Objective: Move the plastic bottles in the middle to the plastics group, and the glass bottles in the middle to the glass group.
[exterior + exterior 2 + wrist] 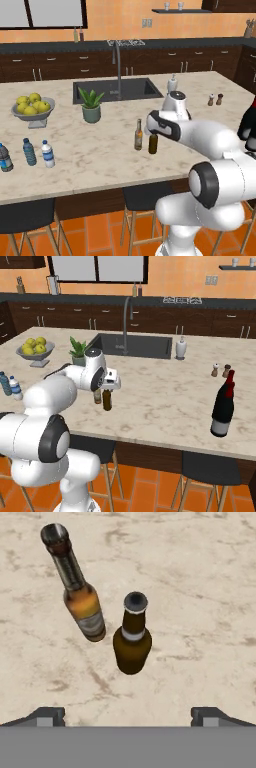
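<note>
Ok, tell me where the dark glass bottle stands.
The dark glass bottle stands mid-counter in the hand view, beside the amber bottle, under the open gripper.

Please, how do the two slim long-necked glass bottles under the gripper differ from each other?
The amber-brown glass bottle with the pale label looks taller and slimmer; the very dark brown glass bottle looks shorter and stouter. The amber one has a lighter orange body and a long neck; the dark one has a pale neck band. Both stand upright, close together but apart, on the marble counter.
</note>
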Available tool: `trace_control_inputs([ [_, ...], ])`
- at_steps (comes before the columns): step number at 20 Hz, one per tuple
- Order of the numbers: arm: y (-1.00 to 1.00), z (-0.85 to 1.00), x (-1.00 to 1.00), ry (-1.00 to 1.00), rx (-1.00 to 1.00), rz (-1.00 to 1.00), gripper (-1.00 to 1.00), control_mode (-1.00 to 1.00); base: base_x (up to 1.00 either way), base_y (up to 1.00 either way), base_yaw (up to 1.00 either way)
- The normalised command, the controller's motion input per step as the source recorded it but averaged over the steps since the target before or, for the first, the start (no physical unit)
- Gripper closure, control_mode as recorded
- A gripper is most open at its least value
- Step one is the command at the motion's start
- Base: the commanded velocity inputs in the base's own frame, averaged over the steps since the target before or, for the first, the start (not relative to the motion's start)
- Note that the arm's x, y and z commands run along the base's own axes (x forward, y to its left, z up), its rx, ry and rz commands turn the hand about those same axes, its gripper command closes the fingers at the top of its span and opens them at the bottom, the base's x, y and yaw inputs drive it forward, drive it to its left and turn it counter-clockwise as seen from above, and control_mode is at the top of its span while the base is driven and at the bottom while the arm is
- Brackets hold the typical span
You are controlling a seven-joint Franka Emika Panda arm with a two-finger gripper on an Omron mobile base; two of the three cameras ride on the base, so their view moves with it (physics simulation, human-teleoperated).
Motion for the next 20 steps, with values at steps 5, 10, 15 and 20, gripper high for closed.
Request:
trace_control_inputs([
  [5,0.00,-0.25,0.06,0.00,0.00,0.00,-1.00,-1.00,0.00,0.00,0.00],
  [10,0.00,-0.25,0.14,0.00,0.00,0.00,-1.00,-1.00,0.00,0.00,0.00],
  [15,0.00,-0.08,0.22,-0.02,0.00,0.00,-1.00,-1.00,0.00,0.00,0.00],
  [20,0.00,-0.13,0.07,0.00,0.00,0.00,-1.00,-1.00,0.00,0.00,0.00],
])
